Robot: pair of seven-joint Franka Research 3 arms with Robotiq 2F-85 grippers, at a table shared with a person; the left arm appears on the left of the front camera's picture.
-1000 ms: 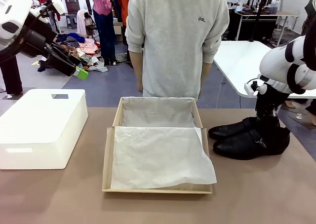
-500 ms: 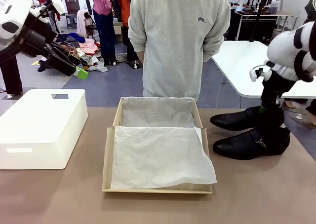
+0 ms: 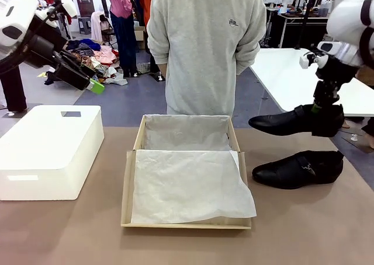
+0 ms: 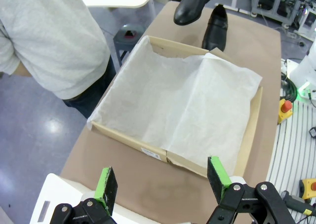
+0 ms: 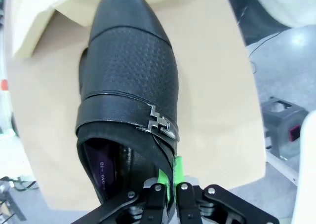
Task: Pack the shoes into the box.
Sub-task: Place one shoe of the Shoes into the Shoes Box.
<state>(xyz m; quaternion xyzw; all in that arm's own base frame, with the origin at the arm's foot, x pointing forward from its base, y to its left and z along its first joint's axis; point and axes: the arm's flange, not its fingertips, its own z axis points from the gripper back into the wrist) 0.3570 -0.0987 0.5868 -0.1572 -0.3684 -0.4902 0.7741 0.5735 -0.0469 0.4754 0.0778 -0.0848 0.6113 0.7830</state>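
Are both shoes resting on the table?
No: the right gripper holds one shoe clear of the table, while the other shoe lies on it.

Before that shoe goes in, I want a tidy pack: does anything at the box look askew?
Yes. The white tissue paper lies crooked over the box's near half, and its near right corner spills past the cardboard rim onto the table.

glossy leather shoes (image 3: 295, 170), matt cardboard box (image 3: 127, 189)

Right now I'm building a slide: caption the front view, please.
Right gripper holds one black shoe aloft; its mate lies beside the open, tissue-lined box.
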